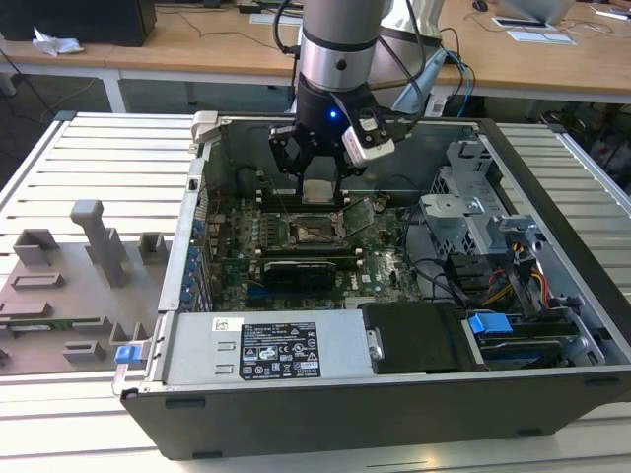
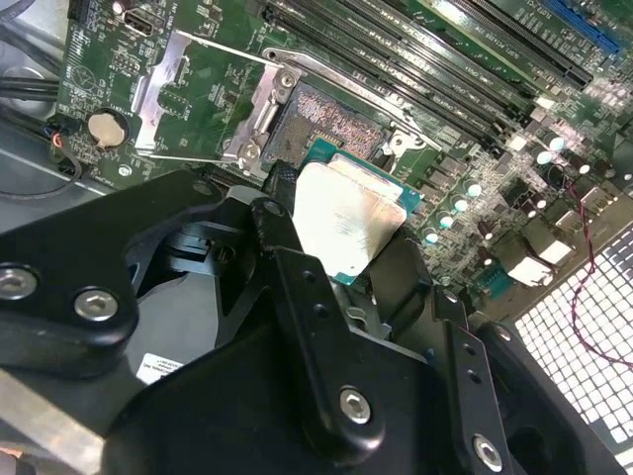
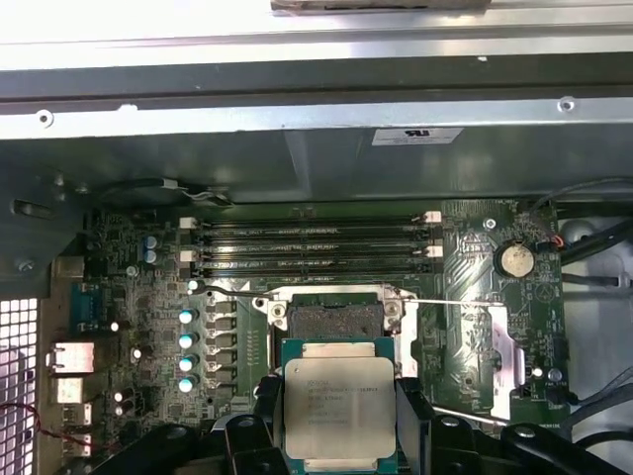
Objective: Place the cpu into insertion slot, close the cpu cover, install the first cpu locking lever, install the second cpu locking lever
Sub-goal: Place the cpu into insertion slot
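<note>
In the exterior view my gripper [image 1: 321,185] hangs inside the open case [image 1: 552,197], clamped on the cpu [image 1: 322,191], which sits in the air just above the slot [image 1: 317,233].

In the second wrist view the fingers [image 2: 283,233] pinch the cpu [image 2: 346,223] by two opposite edges, silvery top up. The slot [image 2: 331,124] lies bare, and the cover [image 2: 188,94] is swung open beside it.

In the first wrist view the cpu [image 3: 338,401] is level, and the slot [image 3: 334,319] lies between it and the memory slots [image 3: 312,247].
</note>
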`<state>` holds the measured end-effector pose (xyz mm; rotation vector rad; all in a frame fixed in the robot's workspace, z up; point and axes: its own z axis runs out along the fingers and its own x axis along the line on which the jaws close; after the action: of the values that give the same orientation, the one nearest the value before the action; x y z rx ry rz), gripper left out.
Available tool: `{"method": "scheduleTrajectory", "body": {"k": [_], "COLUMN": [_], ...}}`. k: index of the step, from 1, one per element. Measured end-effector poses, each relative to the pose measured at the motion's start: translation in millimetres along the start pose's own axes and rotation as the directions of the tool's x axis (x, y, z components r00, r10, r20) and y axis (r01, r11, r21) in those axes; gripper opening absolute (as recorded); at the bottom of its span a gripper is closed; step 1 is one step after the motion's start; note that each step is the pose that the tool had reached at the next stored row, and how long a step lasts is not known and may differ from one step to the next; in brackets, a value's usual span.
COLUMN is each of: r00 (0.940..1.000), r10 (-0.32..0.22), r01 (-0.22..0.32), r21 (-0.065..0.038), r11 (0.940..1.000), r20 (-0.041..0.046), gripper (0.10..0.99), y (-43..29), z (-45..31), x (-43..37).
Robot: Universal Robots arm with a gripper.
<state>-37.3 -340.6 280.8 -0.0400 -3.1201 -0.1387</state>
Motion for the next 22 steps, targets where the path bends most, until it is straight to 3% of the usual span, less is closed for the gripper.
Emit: {"method": "scheduleTrajectory", "body": {"k": [7, 13, 17, 22], "r00": [1.0, 1.0, 0.9952, 0.9856], "r10": [0.0, 0.004, 0.097, 0.168], "r01": [0.0, -0.004, -0.097, -0.169], "r21": [0.0, 0.002, 0.009, 0.018], "r11": [1.0, 1.0, 0.9952, 0.9855], "r20": [0.0, 0.0006, 0.0092, 0.0172], "gripper": [0.545, 0.545, 0.545, 0.545], "y": [-0.6, -0.6, -0.7, -0.8], "z": [6.6, 7.2, 8.0, 8.6], "x": [-0.1, -0.1, -0.2, -0.2]}}
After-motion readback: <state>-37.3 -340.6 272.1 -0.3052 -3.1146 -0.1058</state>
